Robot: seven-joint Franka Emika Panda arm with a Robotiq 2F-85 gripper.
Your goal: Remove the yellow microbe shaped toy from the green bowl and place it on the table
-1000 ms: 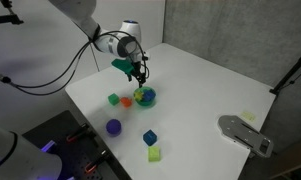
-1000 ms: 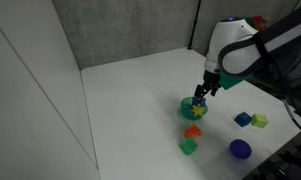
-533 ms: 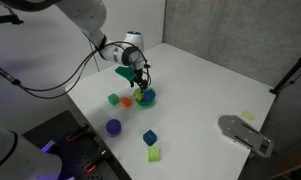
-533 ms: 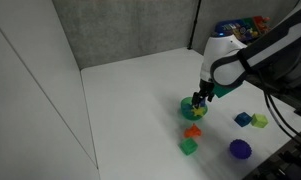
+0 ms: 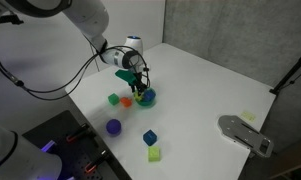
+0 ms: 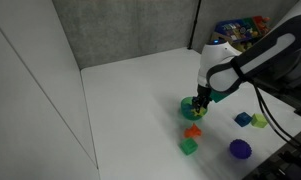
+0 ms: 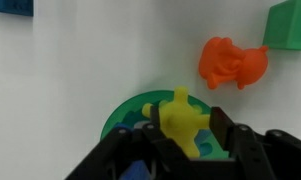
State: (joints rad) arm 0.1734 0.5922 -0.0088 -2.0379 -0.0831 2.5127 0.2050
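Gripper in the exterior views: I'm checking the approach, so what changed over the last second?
The gripper came down to the green bowl; in the wrist view its fingers flank the yellow microbe shaped toy, still in the bowl. Whether they grip it is unclear. Bowl, orange toy, green cube and purple ball stayed put.

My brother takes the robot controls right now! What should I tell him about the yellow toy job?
Hand: the gripper is low over the bowl, jaws apart on either side of the yellow toy, with no sign yet that they are closed on it.
Things: the yellow toy lies in the bowl. The bowl stands on the table, beside an orange toy.
Done: the gripper has reached the toy.
Left: close on the toy, lift it out, set it on a bare bit of table, let go.
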